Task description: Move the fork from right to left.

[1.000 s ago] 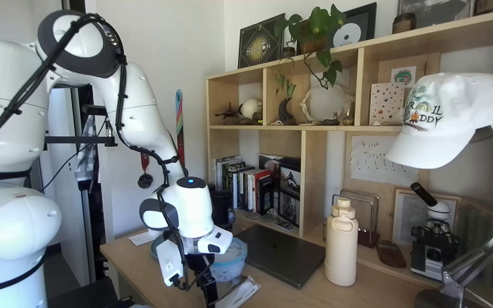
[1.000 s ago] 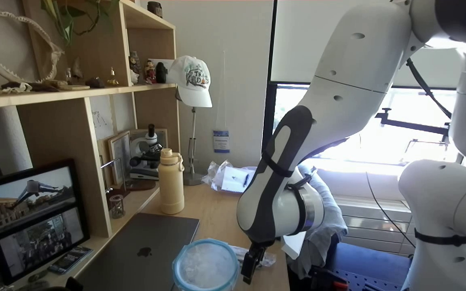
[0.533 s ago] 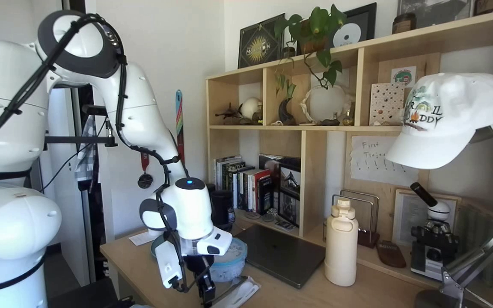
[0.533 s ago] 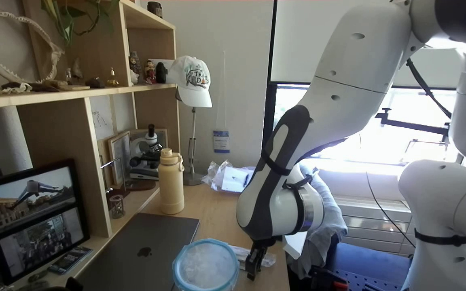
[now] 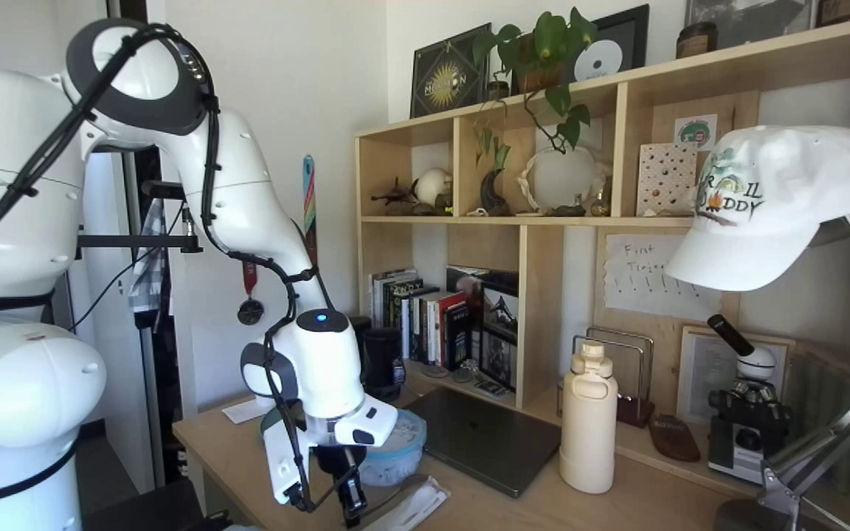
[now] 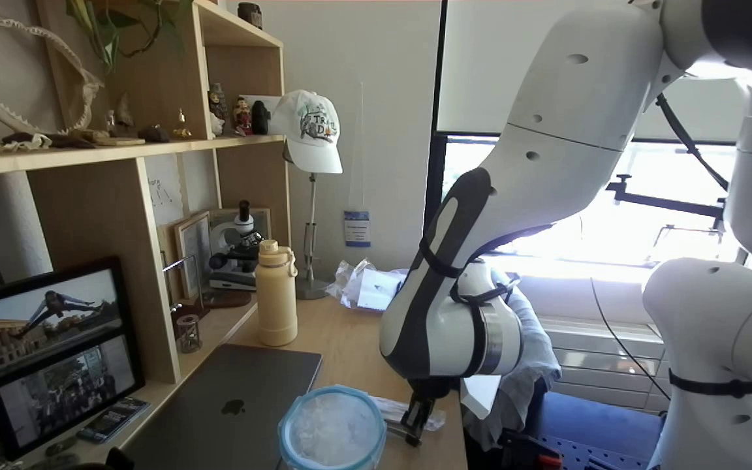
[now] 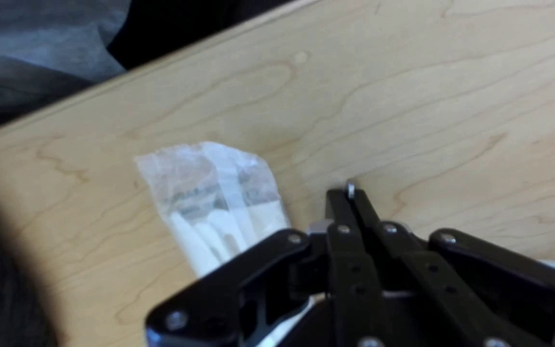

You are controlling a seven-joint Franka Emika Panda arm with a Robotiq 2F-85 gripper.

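Low over the pale wood-grained desk, the black two-fingered gripper points downward with its jaws closed on the slim silver metal fork. The grip is inferred: the wrist view shows a bright sliver of metal between the fingertips, and an exterior view shows a thin piece running from them toward the round clear container with the light-blue-rimmed lid. The fork is therefore at the fingertips, near that container; whether it touches the desk or hangs clear cannot be told.

The low, steep posture probably serves a thin, flat item — the fingertips must come close to the desk to seize it. The fork appears held toward one end, so the projecting length may tip or swing if moved quickly.

The long see-through packet of white utensil-like pieces lies just beside the gripper; packet and container together restrict sideways movement at this height. Next action, as judged: raise the fork enough to pass over both, then transfer it left. Caution — the task gives a direction only, not an end point. The flat dark-grey laptop lies on the far side of the container from the gripper; keep it outside the path.
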